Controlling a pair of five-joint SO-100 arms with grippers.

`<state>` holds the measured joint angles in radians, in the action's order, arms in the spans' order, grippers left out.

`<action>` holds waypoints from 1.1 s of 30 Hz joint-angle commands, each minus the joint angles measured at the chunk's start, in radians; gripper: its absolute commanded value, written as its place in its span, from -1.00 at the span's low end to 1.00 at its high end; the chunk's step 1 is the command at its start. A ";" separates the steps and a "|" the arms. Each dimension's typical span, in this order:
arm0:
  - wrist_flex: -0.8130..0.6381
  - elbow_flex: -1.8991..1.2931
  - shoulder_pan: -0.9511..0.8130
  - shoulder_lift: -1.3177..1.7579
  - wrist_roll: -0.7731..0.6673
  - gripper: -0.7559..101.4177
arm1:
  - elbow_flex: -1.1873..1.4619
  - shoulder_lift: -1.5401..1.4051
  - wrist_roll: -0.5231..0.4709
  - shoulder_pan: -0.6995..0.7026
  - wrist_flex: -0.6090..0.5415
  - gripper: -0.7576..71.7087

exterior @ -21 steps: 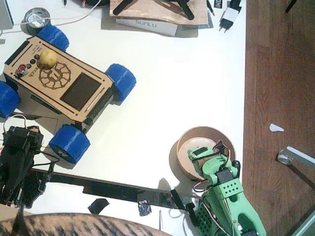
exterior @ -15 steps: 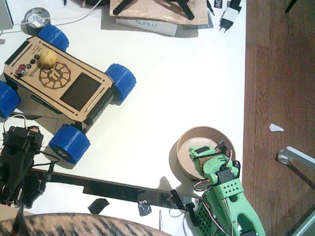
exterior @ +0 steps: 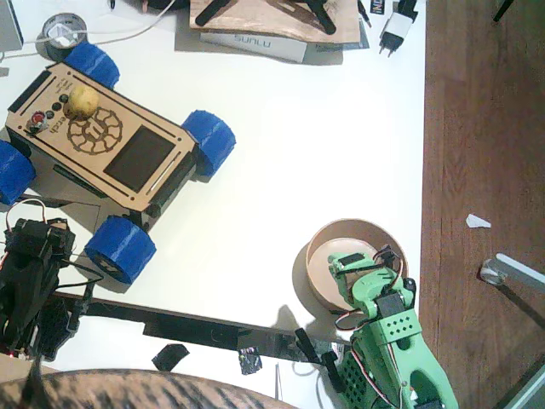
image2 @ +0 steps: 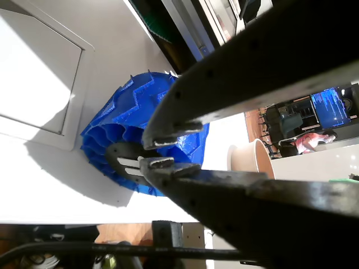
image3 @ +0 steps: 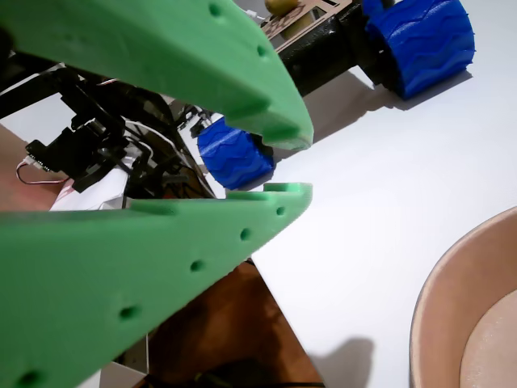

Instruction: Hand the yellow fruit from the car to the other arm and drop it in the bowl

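Up on the wooden deck of the car (exterior: 102,141), at its far-left end beside the small buttons: the yellow fruit (exterior: 83,101), free of either gripper. Round, so no long axis to line up with.

Nearest to it, the black left arm (exterior: 30,281), folded at the near-left corner of the table just beside the car's near blue wheel (exterior: 120,248). From the left gripper (image2: 160,151), straight ahead only that wheel; fruit out of frame here, lying farther off and above, on the deck. Black fingers set with a narrow gap, nothing between them.

Well apart on the right, the other arm (exterior: 387,336), green, reaching over the near rim of the bowl (exterior: 341,226). Right gripper (image3: 295,166) slightly parted and empty (a sliver of the fruit (image3: 280,5) at the very top edge of this wrist view, far beyond the tips).

Judged from this: pick-up clearly for the left arm, with a reach up and away over the wheel onto the deck; then a carry rightward across open table (exterior: 324,128) toward the green fingers. Handover and drop not yet begun.
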<state>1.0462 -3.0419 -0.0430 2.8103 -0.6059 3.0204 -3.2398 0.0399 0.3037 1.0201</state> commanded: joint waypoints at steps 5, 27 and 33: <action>0.086 0.169 0.008 -0.008 -0.008 -0.99 | -0.008 -0.008 0.009 0.000 -0.018 -0.91; 0.032 0.885 0.043 -0.468 0.003 -0.83 | -0.008 -0.008 0.009 0.000 -0.018 -0.91; -0.012 0.896 0.186 -0.575 0.003 -0.70 | -0.008 -0.008 0.009 0.000 -0.018 -0.91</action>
<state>1.0600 -2.1982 0.0844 2.2550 -0.6121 3.0204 -3.2398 0.0399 0.3037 1.0201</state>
